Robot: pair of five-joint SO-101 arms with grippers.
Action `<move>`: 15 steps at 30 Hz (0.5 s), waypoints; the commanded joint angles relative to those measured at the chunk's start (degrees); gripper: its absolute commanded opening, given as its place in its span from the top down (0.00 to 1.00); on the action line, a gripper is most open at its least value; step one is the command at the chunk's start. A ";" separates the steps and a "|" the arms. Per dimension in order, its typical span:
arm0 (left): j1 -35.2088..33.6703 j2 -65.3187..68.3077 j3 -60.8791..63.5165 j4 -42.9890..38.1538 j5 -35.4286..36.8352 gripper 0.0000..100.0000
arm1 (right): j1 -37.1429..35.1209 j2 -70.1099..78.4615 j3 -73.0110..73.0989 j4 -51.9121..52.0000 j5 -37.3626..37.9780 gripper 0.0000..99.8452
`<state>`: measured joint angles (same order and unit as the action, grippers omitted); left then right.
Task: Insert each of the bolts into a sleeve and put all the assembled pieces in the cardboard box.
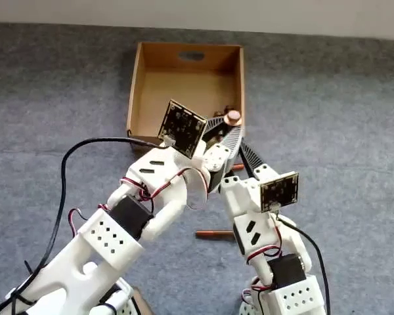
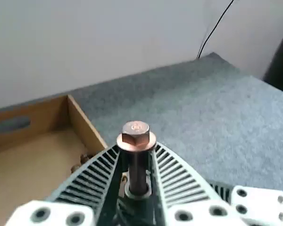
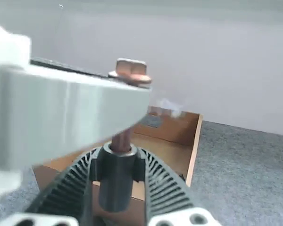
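Now | left gripper (image 2: 137, 151) clenched on bolt (image 2: 137, 134) | right gripper (image 3: 118, 159) grasping sleeve (image 3: 116, 186)

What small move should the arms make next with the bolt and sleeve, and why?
Probably lower the left gripper slightly to push the bolt deeper: its shaft already enters the sleeve that the right gripper holds, but much shaft shows bare below the head.
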<state>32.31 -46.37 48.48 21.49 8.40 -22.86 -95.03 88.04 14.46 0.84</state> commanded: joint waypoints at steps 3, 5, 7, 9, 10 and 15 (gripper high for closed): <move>-1.54 -0.48 -2.33 8.62 -0.09 0.99 | 0.84 -0.75 -0.75 -1.19 -0.44 0.99; -1.45 -0.75 -3.03 10.64 -0.09 0.99 | 0.84 -0.75 -0.75 -1.19 -0.44 0.99; -1.45 -1.98 -3.56 13.10 -0.09 0.99 | 0.84 -0.75 -0.75 -1.19 -0.44 0.99; -1.45 -4.35 -3.47 15.12 -0.09 0.98 | 0.84 -0.66 -0.75 -1.19 -0.44 0.99; -1.54 -5.58 -3.30 16.35 -0.09 0.95 | 0.84 -0.57 -0.75 -1.19 -0.44 0.99; -1.98 -11.74 -3.12 21.80 -0.18 0.80 | 0.84 -0.48 -0.75 -1.19 -0.44 0.99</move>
<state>30.90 -54.73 46.64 40.92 8.31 -22.42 -95.03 87.96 14.46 0.84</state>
